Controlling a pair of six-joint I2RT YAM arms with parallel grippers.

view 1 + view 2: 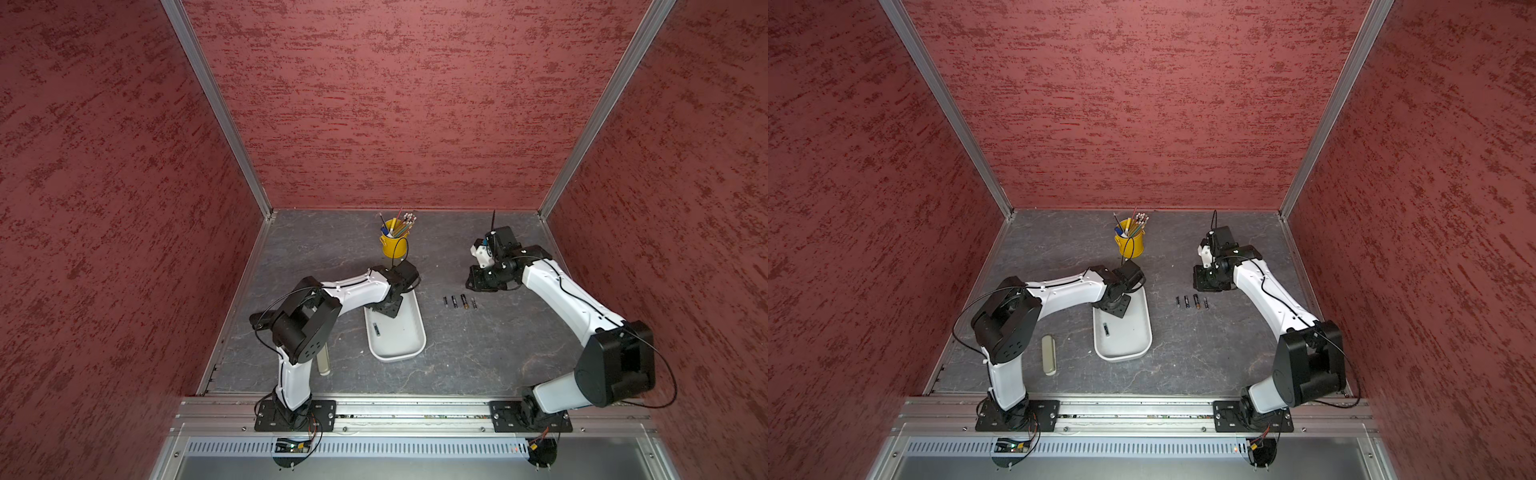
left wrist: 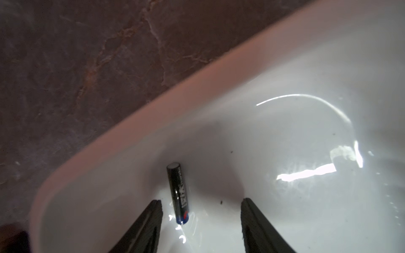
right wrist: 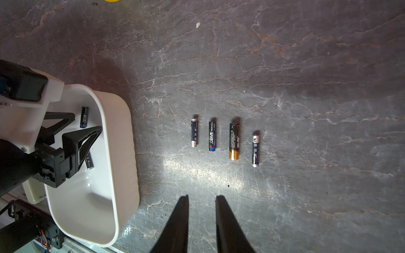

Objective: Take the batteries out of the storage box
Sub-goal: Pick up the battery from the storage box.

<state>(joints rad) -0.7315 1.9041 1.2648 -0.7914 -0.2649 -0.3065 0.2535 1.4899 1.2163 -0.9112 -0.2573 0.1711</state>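
Storage box with two batteries, left gripper spread inside, right gripper slightly parted, empty

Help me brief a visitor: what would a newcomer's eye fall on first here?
A neat row of four batteries lies on the dark table, right of the white storage box. The left hand hangs open in the box, close to a battery lying there. A yellow pencil cup stands at the back.

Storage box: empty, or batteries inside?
Not empty: one battery lies in the storage box, another battery sits partly behind the left gripper.
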